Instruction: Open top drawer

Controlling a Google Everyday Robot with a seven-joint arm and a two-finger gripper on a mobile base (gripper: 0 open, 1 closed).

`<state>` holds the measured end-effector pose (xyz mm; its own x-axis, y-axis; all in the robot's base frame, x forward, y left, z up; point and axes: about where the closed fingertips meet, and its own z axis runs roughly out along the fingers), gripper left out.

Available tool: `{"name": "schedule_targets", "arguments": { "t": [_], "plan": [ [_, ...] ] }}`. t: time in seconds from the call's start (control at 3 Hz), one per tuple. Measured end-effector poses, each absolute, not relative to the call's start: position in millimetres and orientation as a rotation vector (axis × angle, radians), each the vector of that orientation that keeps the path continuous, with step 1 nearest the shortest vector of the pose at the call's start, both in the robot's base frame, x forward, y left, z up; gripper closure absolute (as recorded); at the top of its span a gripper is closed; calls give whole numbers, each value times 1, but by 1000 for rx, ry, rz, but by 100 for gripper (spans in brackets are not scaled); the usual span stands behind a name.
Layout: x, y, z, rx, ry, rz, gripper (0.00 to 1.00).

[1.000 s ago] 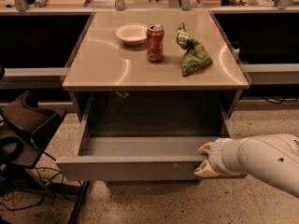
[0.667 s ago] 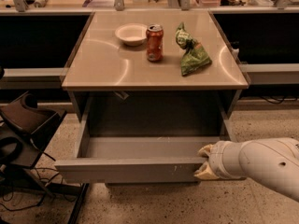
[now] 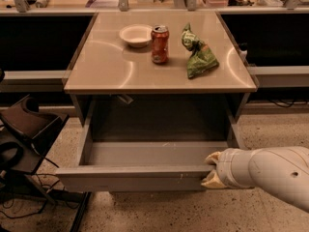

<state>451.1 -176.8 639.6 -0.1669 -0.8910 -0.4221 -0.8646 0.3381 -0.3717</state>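
The top drawer [image 3: 130, 179] is a flat grey front with small pale marks and a shallow grey tray body [image 3: 154, 153]. It stands pulled well out from under the tan table top [image 3: 106, 66], toward the camera. My gripper [image 3: 211, 169], on a white arm coming in from the right, is at the right end of the drawer front. One pale fingertip [image 3: 211, 157] lies behind the front's top rim and the other fingertip [image 3: 210, 181] lies in front of it, so the gripper is shut on the panel. The tray looks empty.
On the table top stand a white bowl [image 3: 135, 35], an orange soda can [image 3: 160, 44] and a green snack bag [image 3: 199, 53]. A black chair base [image 3: 24, 129] with cables stands on the floor close to the drawer's left corner. Dark counters flank the table.
The drawer has slid a little further out toward the camera, and my gripper has come back with it, still on the right end of the front.
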Motion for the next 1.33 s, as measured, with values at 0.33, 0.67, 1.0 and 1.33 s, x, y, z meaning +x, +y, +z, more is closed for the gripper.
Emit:
{"name": "schedule_targets", "arguments": {
  "t": [0.33,0.67,1.0,1.33],
  "plan": [
    [451,-177,642,-1531,2033,-60,100],
    [444,-177,639,-1530,2028,-59,100],
    [444,-177,642,-1530,2028,-59,100],
    [439,-177,639,-1529,2024,-58,100]
  ]
}}
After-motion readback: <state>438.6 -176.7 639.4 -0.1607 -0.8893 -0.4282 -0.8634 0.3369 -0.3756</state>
